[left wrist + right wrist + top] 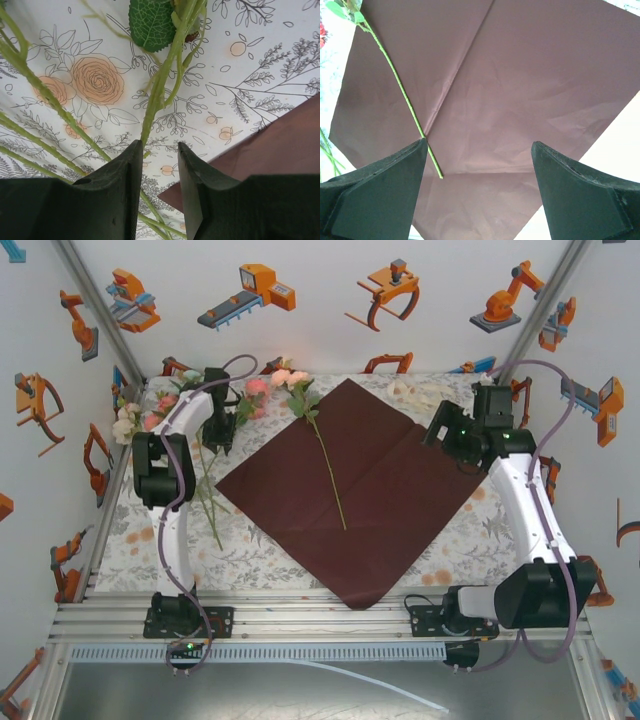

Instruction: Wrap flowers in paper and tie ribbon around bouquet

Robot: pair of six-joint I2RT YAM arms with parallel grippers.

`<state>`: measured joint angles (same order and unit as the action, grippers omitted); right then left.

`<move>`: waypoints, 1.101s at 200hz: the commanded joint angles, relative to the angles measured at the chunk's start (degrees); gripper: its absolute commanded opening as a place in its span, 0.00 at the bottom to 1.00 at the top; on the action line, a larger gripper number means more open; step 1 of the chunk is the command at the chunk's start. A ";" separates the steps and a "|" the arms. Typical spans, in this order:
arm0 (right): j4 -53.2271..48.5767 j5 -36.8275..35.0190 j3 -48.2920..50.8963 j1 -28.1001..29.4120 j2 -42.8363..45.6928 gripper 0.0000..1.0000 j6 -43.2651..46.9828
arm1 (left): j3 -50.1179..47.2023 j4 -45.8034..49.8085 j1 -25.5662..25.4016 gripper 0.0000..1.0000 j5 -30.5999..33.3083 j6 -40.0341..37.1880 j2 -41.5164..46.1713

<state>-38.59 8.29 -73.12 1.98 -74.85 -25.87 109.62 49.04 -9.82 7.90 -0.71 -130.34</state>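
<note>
Top external view: the paper lies flat as a diamond mid-table with a single rose across it, bloom toward 11 o'clock. The other flowers lie off the sheet at its 9 to 10 o'clock, around the left gripper. In the left wrist view that gripper's jaws stand a narrow gap apart, wider than the green stem running in from 12 o'clock, and clamp nothing. The right gripper, at the sheet's 2 o'clock corner, hangs wide open and empty over the paper.
</note>
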 commanded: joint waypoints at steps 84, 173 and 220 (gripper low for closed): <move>-2.51 -0.50 -2.71 -0.03 -0.67 0.76 0.87 | 1.95 1.41 1.47 0.36 0.45 -1.38 -4.37; -3.46 0.40 -6.33 -0.04 -3.18 0.76 1.70 | 3.09 -2.23 1.32 0.00 -13.96 7.90 11.52; -1.69 1.34 -5.97 -0.02 -4.37 0.76 0.28 | -2.04 -25.23 0.48 0.00 -33.07 36.77 19.01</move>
<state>-41.32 8.29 -77.73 1.98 -78.43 -24.84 110.74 40.27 -8.56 -12.03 16.73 -114.59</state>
